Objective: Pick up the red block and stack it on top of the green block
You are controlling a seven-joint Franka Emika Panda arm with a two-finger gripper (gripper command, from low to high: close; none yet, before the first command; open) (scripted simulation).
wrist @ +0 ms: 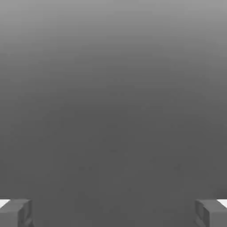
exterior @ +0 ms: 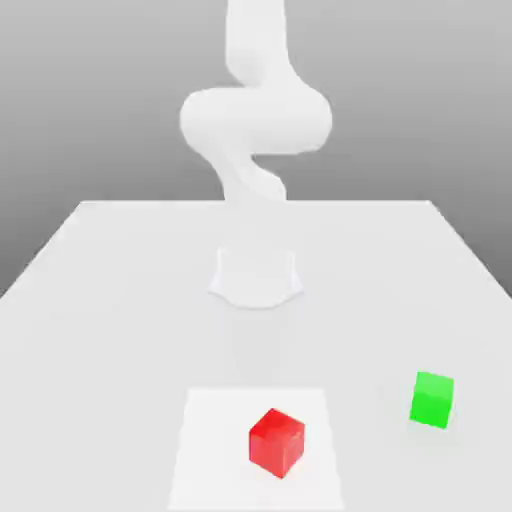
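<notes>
The red block [exterior: 277, 442] is a small bright cube near the front of the white table [exterior: 100, 300], resting on a lighter square patch. On the exterior view's right, roughly a block-width or two away and slightly farther back, stands the green block [exterior: 432, 400], apart from the red one. In the hand view my gripper [wrist: 113, 213] is open, with its grey fingertips [wrist: 16, 212] far apart. Between them is only plain grey background. Neither block is touched.
The white arm [exterior: 255, 120] rises from its round base [exterior: 255, 278] at the table's middle back and curls upward. The pale square patch [exterior: 210, 450] lies flat under the red block. The table's far edge runs behind the base.
</notes>
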